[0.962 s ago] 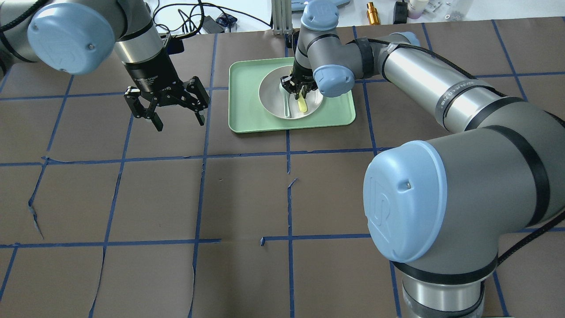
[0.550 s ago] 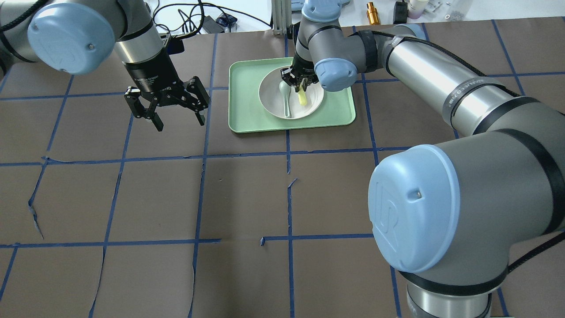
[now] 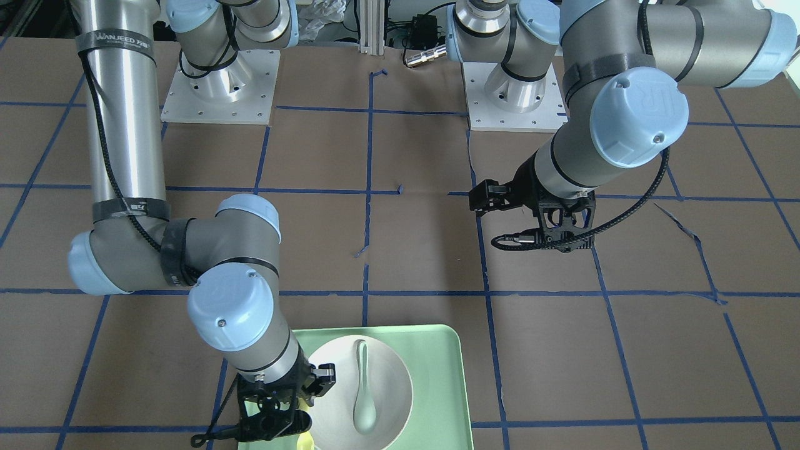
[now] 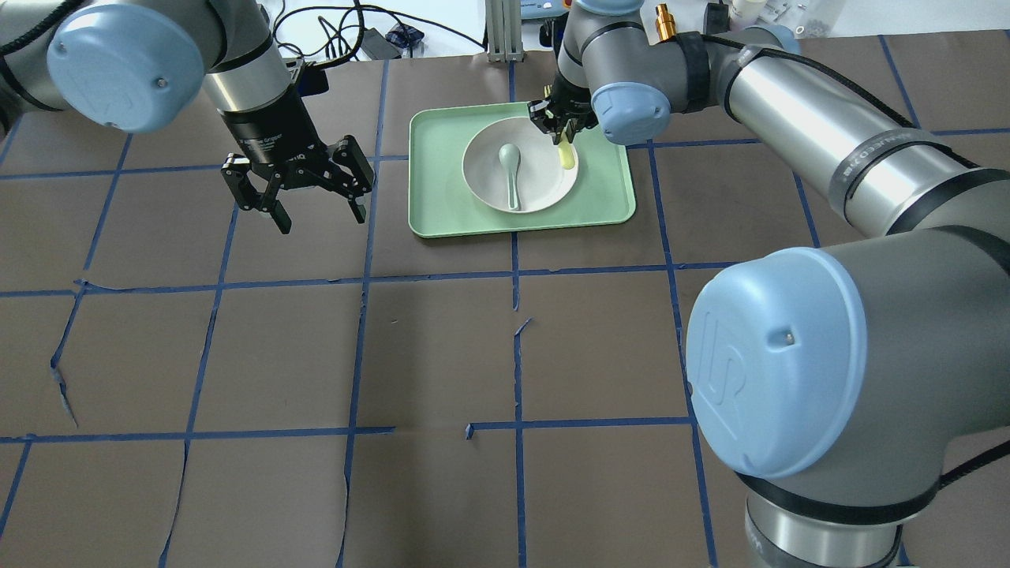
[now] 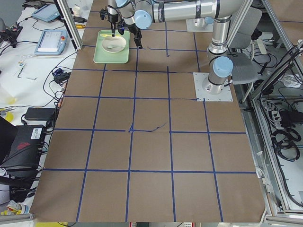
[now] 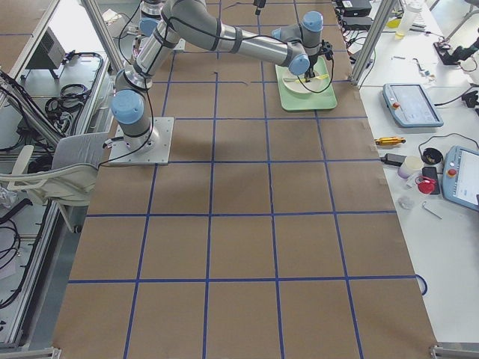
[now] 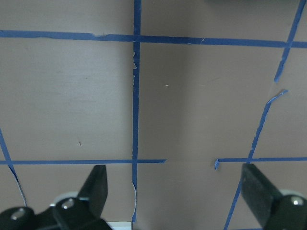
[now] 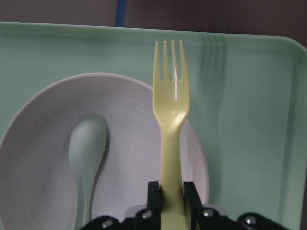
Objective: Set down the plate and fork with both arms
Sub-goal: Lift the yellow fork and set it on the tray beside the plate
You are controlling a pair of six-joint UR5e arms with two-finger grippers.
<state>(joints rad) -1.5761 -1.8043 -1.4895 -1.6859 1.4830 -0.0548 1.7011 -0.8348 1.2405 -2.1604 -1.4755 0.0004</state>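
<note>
My right fingers [image 8: 153, 195] grip the fork [image 8: 171, 108] by its handle, left fingers [image 7: 98, 183] wide; I should carry it sideways, clear of the plate [image 8: 129, 143] beneath.

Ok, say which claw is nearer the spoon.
Right. The right claw, shut on the fork, hangs over the plate, beside the spoon; the left claw hovers open over the table beyond the tray.

Can't see the handle end of the fork [image 8: 171, 110] inside the right claw [image 8: 171, 192], nor the plate [image 3: 394, 387] whole at the front view's bottom edge.
</note>
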